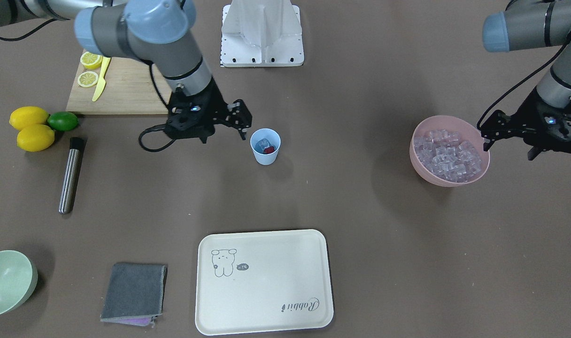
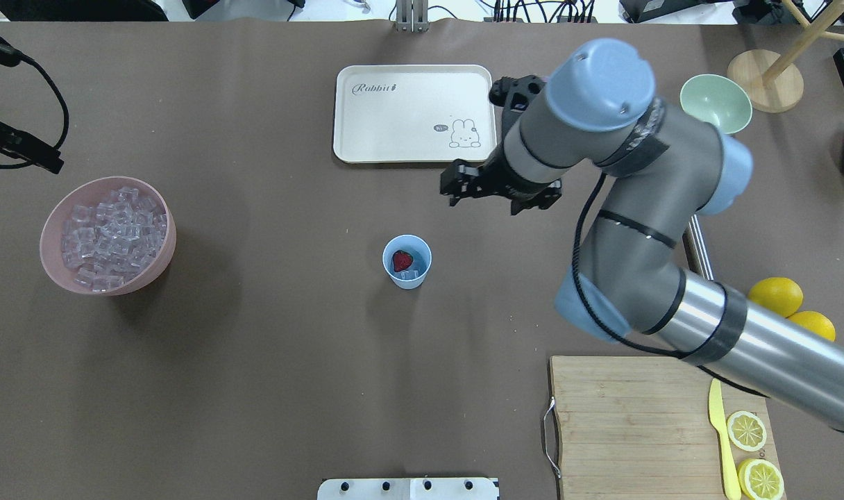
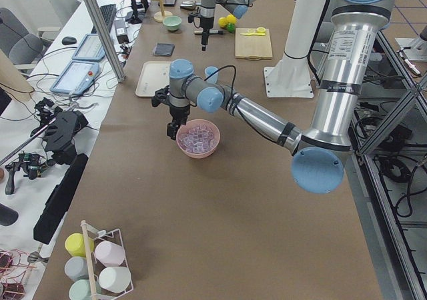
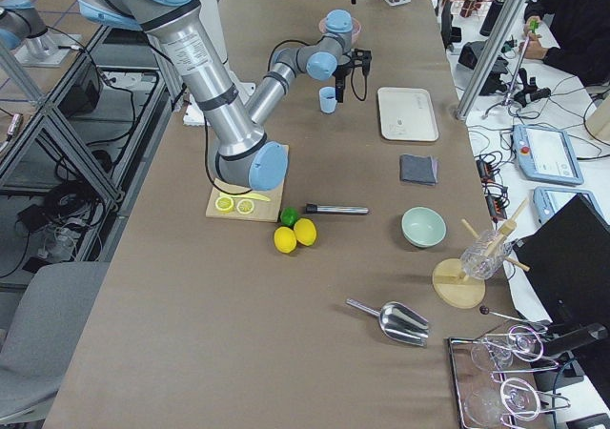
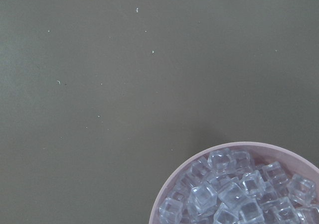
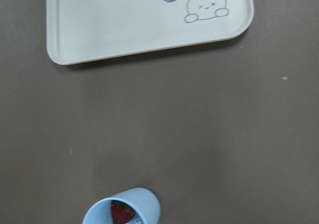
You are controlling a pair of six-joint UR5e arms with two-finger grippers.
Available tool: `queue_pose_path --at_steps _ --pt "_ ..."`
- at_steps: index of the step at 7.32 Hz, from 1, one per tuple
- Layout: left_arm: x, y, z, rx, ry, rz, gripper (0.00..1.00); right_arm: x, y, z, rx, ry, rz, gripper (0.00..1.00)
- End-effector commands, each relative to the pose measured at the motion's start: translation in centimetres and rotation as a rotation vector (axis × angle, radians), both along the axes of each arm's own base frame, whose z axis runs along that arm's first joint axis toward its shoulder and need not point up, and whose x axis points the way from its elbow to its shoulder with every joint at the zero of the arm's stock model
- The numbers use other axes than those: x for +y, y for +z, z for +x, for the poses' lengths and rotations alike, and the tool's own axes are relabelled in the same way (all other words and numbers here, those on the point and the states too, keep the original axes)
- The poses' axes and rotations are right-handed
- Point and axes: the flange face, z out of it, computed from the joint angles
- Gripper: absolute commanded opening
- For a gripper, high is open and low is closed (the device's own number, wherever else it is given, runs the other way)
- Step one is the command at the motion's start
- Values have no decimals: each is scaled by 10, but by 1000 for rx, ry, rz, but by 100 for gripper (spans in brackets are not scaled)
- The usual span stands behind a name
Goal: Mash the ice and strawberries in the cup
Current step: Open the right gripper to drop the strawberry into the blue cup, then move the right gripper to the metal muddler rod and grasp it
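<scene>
Cup (image 1: 265,146) stands upright mid-table, with the right gripper (image 1: 242,133) hovering near it, off to the tray (image 1: 266,319) side and not touching. Its jaws are apart. The cup holds one strawberry (image 2: 402,260) and a little ice (image 1: 262,142). The left gripper (image 1: 486,142) hangs at the outer rim of the pink bowl (image 1: 426,171), jaws also apart. Pink bowl is heaped with ice cubes (image 1: 447,151). Mint bowl (image 1: 25,291) and tray hold nothing.
</scene>
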Motion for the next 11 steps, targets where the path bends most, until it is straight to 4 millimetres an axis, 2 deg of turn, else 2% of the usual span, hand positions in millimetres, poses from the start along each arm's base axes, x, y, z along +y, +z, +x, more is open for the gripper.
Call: queue_pose_path --at_steps 1,3,4,5,6,7,8,9,11 --pt "2 5 -32 36 -30 -27 97 -39 80 79 81 -43 58 100" --pt "6 -3 -40 50 -38 -15 97 -54 163 145 156 -30 11 100" --pt "5 -3 -44 50 -45 -14 97 -64 206 169 209 -54 20 100" --pt "5 2 -44 45 -43 -35 97 -79 239 189 246 -70 19 100" --pt "17 24 -65 82 -53 -94 97 -84 261 194 270 -83 3 100" --pt "26 36 -79 133 -34 -125 97 -90 293 190 296 -108 -19 100" --pt "45 61 -104 129 -62 -155 97 -96 318 188 282 -101 2 100" --pt "53 72 -111 129 -63 -136 97 -98 329 180 276 -103 4 100" --pt "61 84 -117 131 -71 -131 97 -88 326 151 270 -116 -22 100"
